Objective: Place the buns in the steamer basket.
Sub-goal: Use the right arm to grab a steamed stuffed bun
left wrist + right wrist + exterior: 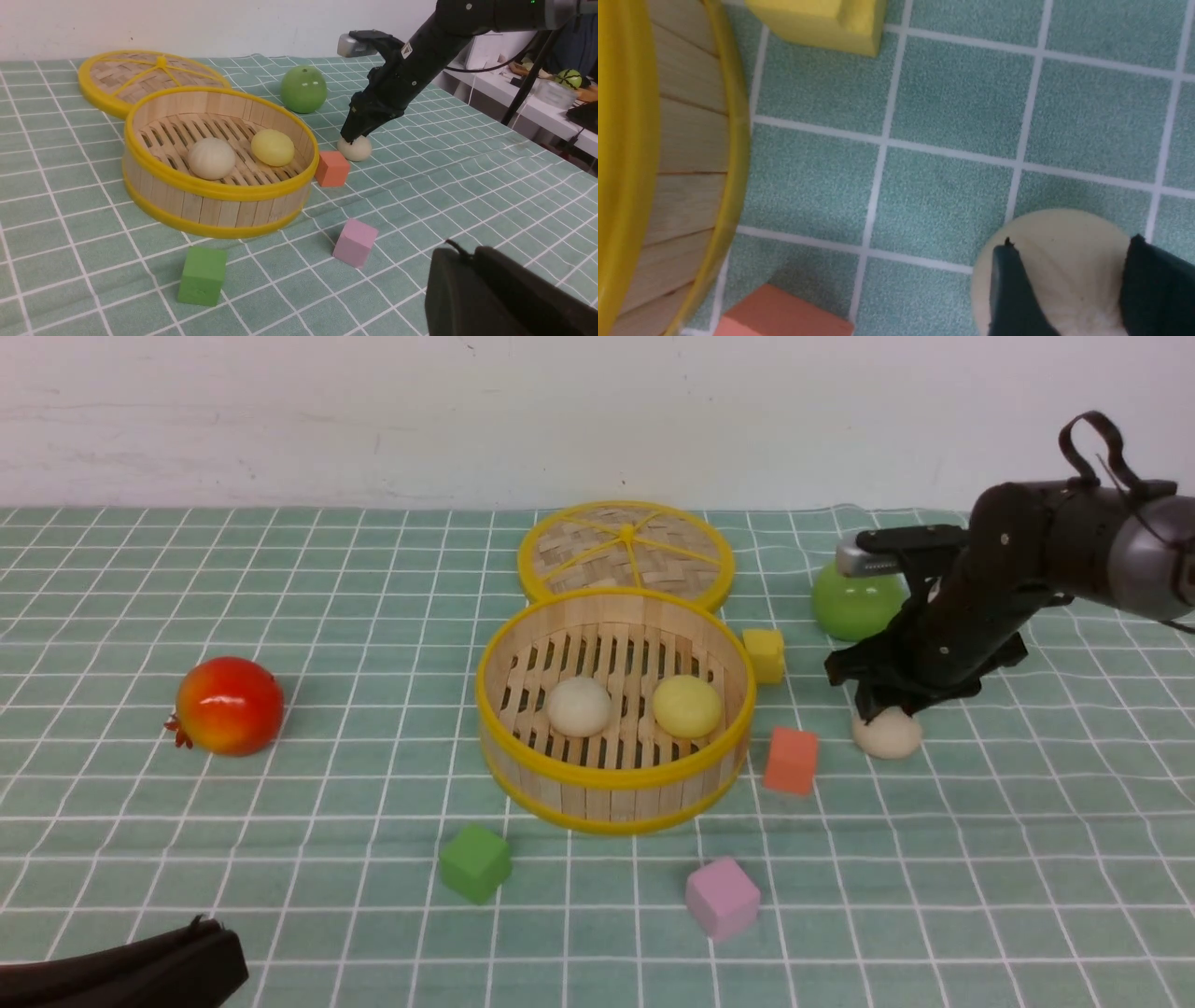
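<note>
The right pincer point(878, 711) is hanging right over the last bun point(892, 735), jaws closed on it. From the wrist camera its two dark fingers point(1013, 289) are showing over either side of the bun's crown, with pale dough between them. I'd say they are already gripping. That bun is sitting on the bench point(1027, 859), out to the right of the basket point(607, 777), with the orange cube point(791, 761) lying between the two and the apple point(854, 607) further back behind the arm.

To do this well, the fingers probably want to be holding the ball at its widest part rather than pinching the top, where a smooth round thing is likely to be squirting out. A gentle, centred squeeze looks best. The lift ought to be clearing both the orange cube and the basket's wall before travelling left.

Inside, a white bun point(579, 706) and a yellow bun point(686, 706) are already sitting side by side on the slats, so the open floor in front of or behind them seems the place to aim. The left pincer point(140, 971) is hanging well above the bench at the near edge, and I cannot tell how its jaws are standing.
</note>
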You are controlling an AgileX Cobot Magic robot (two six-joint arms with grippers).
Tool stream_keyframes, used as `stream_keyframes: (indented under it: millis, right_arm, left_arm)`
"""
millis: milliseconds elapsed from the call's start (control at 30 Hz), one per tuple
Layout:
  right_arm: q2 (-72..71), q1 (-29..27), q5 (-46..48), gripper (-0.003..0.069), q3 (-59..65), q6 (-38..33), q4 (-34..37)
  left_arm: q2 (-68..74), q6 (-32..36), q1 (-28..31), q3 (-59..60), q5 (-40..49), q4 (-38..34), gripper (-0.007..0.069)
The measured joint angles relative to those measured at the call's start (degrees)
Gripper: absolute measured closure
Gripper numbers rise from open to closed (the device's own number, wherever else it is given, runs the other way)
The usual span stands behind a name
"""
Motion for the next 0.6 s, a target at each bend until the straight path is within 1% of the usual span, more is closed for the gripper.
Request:
stream_keyframes:
  millis: [100,133,200,267,300,333,367,433,467,600]
  right_arm:
    - [0.05,0.0,-0.56,0.0342,0.0,0.0,0.01]
    - [0.05,0.0,-1.06,0.0365,0.0,0.0,0.01]
    - [0.12,0.0,-1.19,0.0391,0.0,0.0,0.01]
    - [0.18,0.0,-1.31,0.0467,0.0,-1.01,0.01]
    - [0.18,0.0,-1.35,0.0482,0.0,-1.4,0.01]
    - [0.18,0.0,-1.35,0.0543,0.0,-2.44,0.01]
    - [0.1,0.0,-1.23,0.0585,0.0,-3.28,0.01]
    - [-0.31,0.0,-0.87,0.0636,0.0,-4.11,0.01]
    - [-0.83,0.0,-0.6,0.0648,0.0,-4.52,0.07]
    - [-4.95,1.07,-0.52,0.0647,0.0,-5.26,1.39]
  left_arm:
    - [0.0,0.0,0.0,0.0,0.0,0.0,0.0585]
    - [0.0,0.0,0.0,0.0,0.0,-0.05,0.0583]
    - [0.0,0.0,0.0,0.0,0.0,-0.07,0.0582]
    - [0.0,0.0,0.0,0.0,0.0,-0.07,0.0578]
    - [0.0,0.0,0.0,0.0,0.0,-0.07,0.0576]
    - [0.0,0.0,0.0,0.0,0.0,-0.07,0.0574]
    - [0.0,0.0,0.0,0.0,0.0,-0.07,0.0573]
    - [0.0,0.0,0.0,0.0,0.0,-0.07,0.057]
    - [0.0,0.0,0.0,0.0,0.0,-0.07,0.0568]
    - [0.0,0.0,0.0,0.0,0.0,-0.07,0.0565]
